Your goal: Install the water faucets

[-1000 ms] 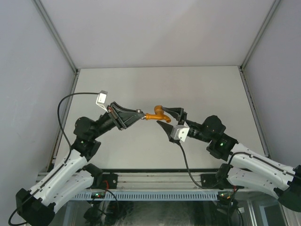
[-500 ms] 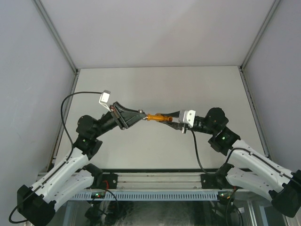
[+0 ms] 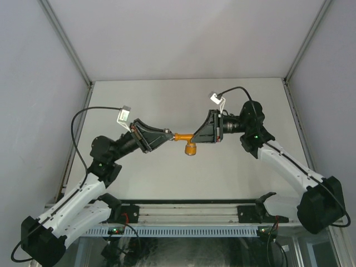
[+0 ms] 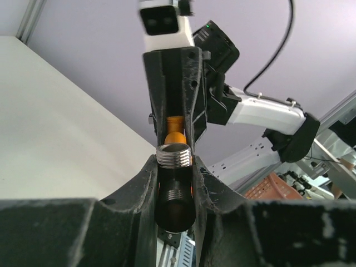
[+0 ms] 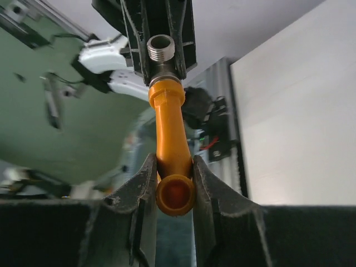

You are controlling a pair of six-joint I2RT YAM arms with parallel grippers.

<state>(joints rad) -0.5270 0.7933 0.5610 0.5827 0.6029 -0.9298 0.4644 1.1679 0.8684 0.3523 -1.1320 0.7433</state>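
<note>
Tap (image 3: 183, 137), orange, is held level in the air above the middle of the surface (image 3: 183, 100), between the two arms. Right fingers (image 5: 143, 192) are clamped on the tap's body. Left fingers (image 4: 140, 192) are clamped on a grey threaded fitting (image 4: 173, 156), which meets the tap's other end.

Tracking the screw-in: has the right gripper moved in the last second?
Yes. The right gripper rolled over, shut on the faucet.
</note>
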